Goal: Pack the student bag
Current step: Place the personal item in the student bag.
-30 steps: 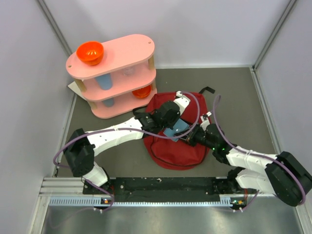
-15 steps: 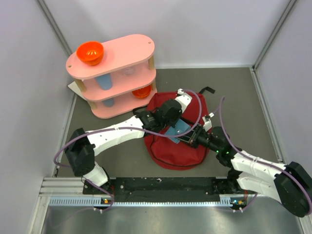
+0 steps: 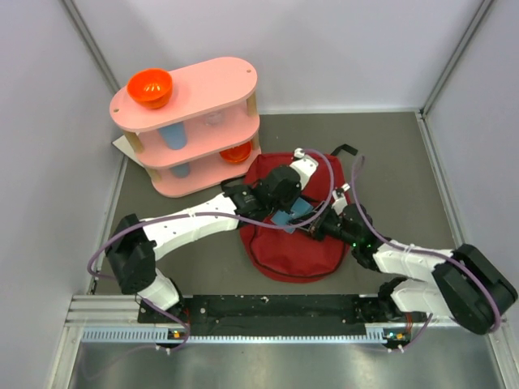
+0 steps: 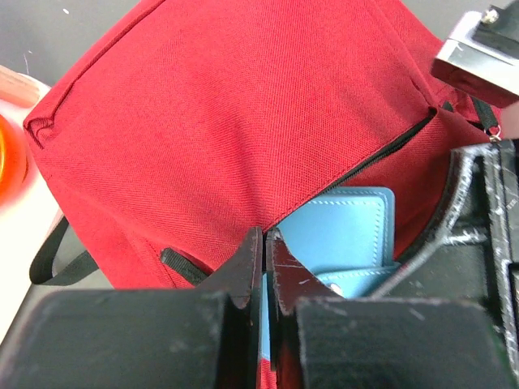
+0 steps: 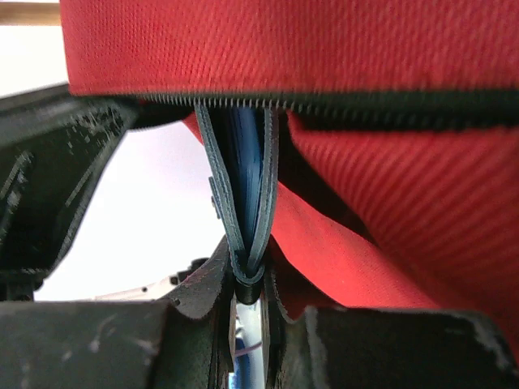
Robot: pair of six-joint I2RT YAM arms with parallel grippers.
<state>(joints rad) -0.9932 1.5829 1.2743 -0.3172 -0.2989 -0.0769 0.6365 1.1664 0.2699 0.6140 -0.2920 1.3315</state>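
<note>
The overhead view is bright and even, with soft light from above, so only faint shadows land on the tabletop (image 3: 389, 154) under the pink shelf (image 3: 203, 85) and the arms. The walls lean inward toward the corners, the usual wide-angle bend. No real glare, just a dull sheen on the metal strip (image 3: 268, 361) along the near edge.

On the left wrist cam, the weave of the student bag (image 4: 243, 121) is crisp, and so is the blue book (image 4: 345, 227). The left pincer (image 4: 263, 243) up close is a dark, mushy mass, and there's an orange smear at the left edge.

On the right wrist cam, the background is blown out white. The right pincer (image 5: 247, 279) is black and soft, and the red cloth up top is a bit fuzzy.
</note>
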